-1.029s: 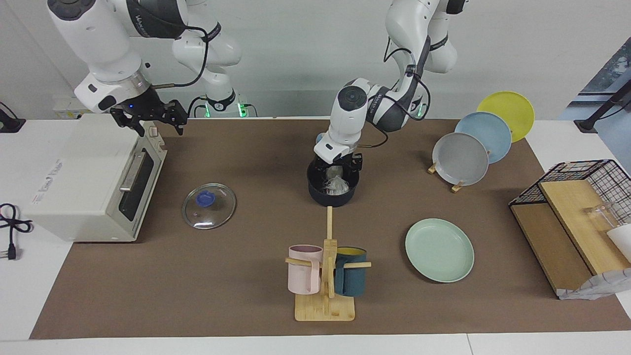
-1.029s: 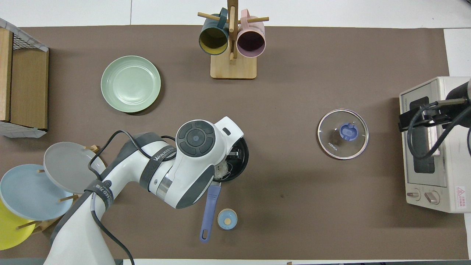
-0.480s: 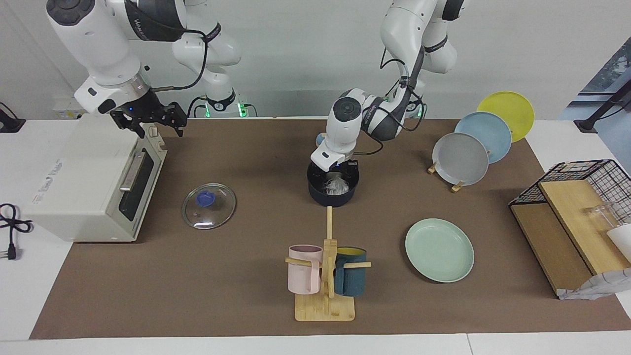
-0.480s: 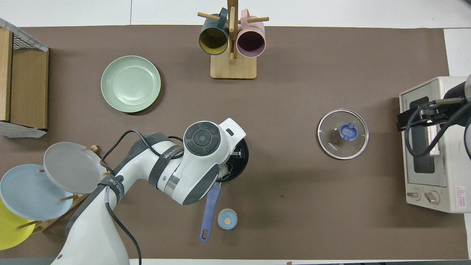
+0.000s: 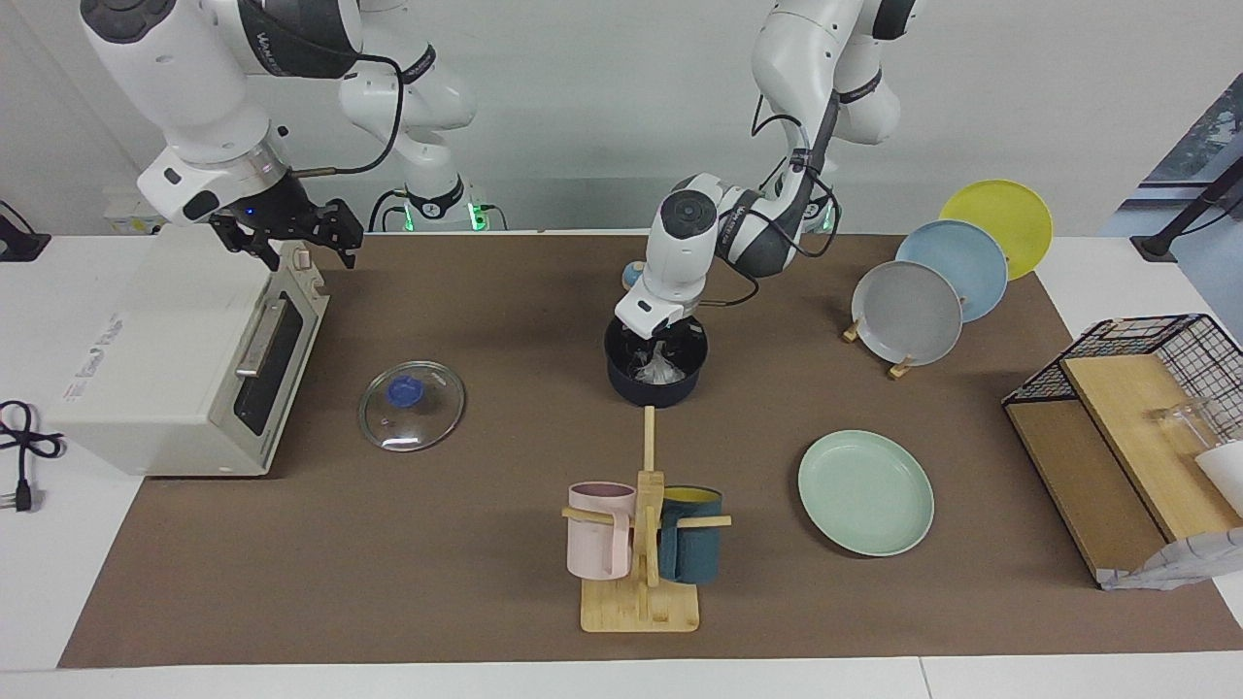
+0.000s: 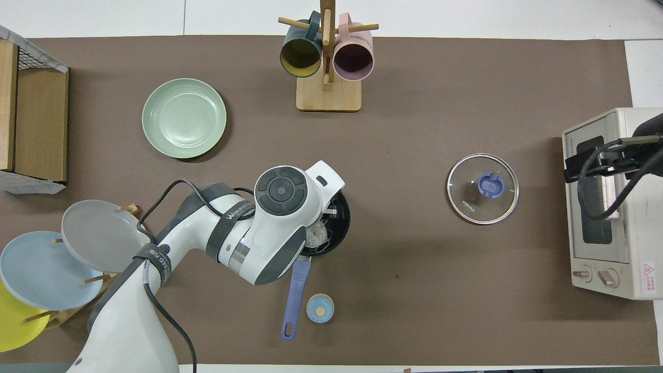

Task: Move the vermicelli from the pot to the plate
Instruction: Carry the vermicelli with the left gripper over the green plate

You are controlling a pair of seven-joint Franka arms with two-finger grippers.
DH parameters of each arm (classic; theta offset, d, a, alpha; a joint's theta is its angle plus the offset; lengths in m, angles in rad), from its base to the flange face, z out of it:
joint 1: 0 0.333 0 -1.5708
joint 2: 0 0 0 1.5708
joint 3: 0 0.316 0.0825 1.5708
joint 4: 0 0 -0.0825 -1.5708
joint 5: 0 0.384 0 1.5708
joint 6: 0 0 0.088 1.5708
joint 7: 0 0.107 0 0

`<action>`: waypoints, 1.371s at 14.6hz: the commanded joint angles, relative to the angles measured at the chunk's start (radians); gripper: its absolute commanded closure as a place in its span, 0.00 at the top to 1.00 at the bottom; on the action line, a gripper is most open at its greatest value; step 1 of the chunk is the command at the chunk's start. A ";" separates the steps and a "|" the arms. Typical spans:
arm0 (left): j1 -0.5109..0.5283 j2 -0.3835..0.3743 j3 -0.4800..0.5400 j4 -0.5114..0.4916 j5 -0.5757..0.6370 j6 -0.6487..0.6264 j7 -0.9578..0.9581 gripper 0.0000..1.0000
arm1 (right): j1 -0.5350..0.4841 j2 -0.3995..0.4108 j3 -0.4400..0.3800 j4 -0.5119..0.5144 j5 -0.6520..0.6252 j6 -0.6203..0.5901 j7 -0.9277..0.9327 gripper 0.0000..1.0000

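The dark navy pot (image 5: 621, 375) stands mid-table, its blue handle (image 6: 295, 292) pointing toward the robots. The whitish vermicelli (image 5: 662, 367) sits inside it and also shows in the overhead view (image 6: 317, 237). My left gripper (image 5: 664, 346) points down into the pot, closing on the top of the vermicelli, with strands gathered into a cone under it. The mint-green plate (image 5: 864, 492) lies bare, farther from the robots than the pot and toward the left arm's end; it also shows in the overhead view (image 6: 184, 117). My right gripper (image 5: 303, 249) waits open over the toaster oven's top.
The toaster oven (image 5: 165, 359) stands at the right arm's end with a glass lid (image 5: 412, 405) beside it. A mug rack (image 5: 641, 544) holds a pink and a teal mug. Also here: a small blue dish (image 6: 319, 309), a rack with grey (image 5: 906, 313), blue and yellow plates, and a wire basket (image 5: 1146, 369).
My left gripper sank into the pot, and is now closing on the vermicelli. The right gripper barely shifted.
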 commanded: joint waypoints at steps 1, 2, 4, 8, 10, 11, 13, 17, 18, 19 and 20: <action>0.020 -0.050 0.008 0.093 -0.010 -0.166 0.010 0.00 | 0.003 -0.025 0.006 0.004 0.017 -0.005 0.013 1.00; 0.029 -0.062 0.006 0.147 -0.011 -0.240 0.015 0.00 | 0.006 -0.025 0.009 0.006 0.017 -0.005 0.015 1.00; 0.078 -0.084 0.003 0.251 -0.034 -0.395 0.045 0.00 | 0.006 -0.025 0.010 0.006 0.017 -0.003 0.016 1.00; 0.263 -0.075 0.012 0.466 -0.089 -0.598 0.188 0.00 | -0.014 -0.025 -0.002 0.004 0.018 0.001 0.015 1.00; 0.363 -0.066 0.014 0.468 -0.096 -0.563 0.270 0.00 | -0.012 -0.025 -0.002 0.004 0.018 0.001 0.015 1.00; 0.405 -0.061 0.014 0.465 -0.096 -0.526 0.323 0.00 | -0.012 -0.025 -0.002 0.004 0.018 0.000 0.015 1.00; 0.478 -0.024 0.015 0.456 -0.091 -0.480 0.438 0.00 | -0.011 -0.025 -0.001 0.004 0.018 0.000 0.013 1.00; 0.542 0.080 0.017 0.416 -0.080 -0.307 0.579 0.00 | -0.008 -0.025 0.002 0.004 0.017 0.002 0.013 1.00; 0.543 0.104 0.017 0.399 -0.061 -0.258 0.599 0.00 | -0.008 -0.025 0.002 0.004 0.018 0.001 0.013 1.00; 0.551 0.133 0.015 0.396 -0.039 -0.224 0.608 0.00 | -0.008 -0.025 0.002 0.004 0.017 0.001 0.013 1.00; 0.549 0.160 0.015 0.393 -0.031 -0.199 0.613 0.00 | -0.008 -0.025 0.002 0.004 0.017 0.003 0.013 1.00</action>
